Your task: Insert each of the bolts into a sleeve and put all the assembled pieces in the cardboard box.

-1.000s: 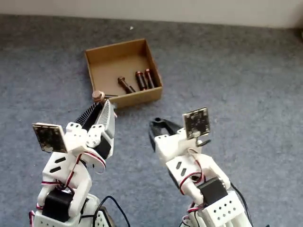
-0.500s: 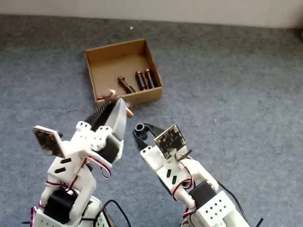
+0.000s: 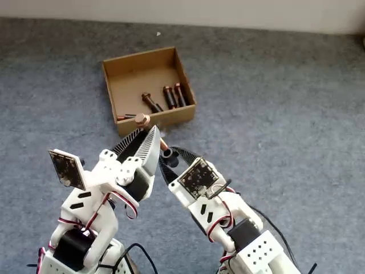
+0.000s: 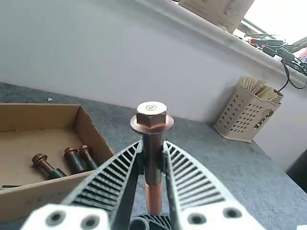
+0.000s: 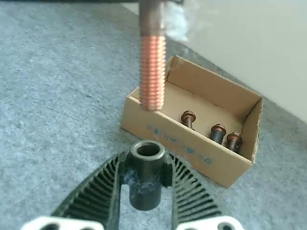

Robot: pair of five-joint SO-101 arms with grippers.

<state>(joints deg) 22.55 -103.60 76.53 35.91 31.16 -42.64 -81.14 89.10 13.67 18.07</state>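
I see my left gripper [image 4: 152, 143] clamped on a bolt [image 4: 152, 117], its threaded tip hanging just above the sleeve [image 5: 145, 187] that my right gripper [image 5: 145, 160] grips, near the cardboard box [image 3: 165, 117] holding assembled pieces [image 3: 171, 96].

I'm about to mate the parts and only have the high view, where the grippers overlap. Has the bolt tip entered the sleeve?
Observer: No. In the right wrist view the threaded tip of the bolt hangs clear above the sleeve.
Operator: Is the sleeve's bore facing the bolt?
Observer: Yes, the right gripper holds it with the open bore up toward the tip.
Operator: How is the bolt held?
Observer: The left gripper is shut on the shank, just below the flanged head.
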